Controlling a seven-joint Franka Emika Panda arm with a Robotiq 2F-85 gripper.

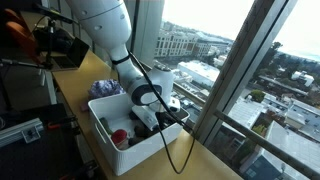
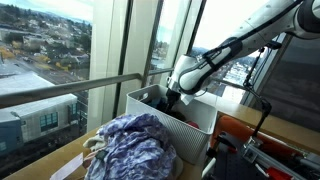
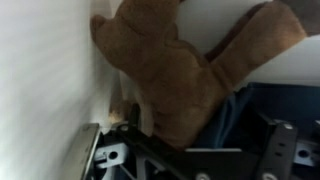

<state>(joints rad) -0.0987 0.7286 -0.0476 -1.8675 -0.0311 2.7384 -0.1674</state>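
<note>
One fuzzy brown plush toy [image 3: 170,70] beside smooth white bin wall [image 3: 45,70]

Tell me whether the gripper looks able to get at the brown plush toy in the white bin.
Probably yes. The gripper is down inside the bin, jaws open, and the wrist view shows the plush toy right ahead with nothing between.

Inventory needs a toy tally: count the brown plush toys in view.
1. The brown plush toy lies against the wall of the white plastic bin. Others may be hidden deeper in the bin.
</note>
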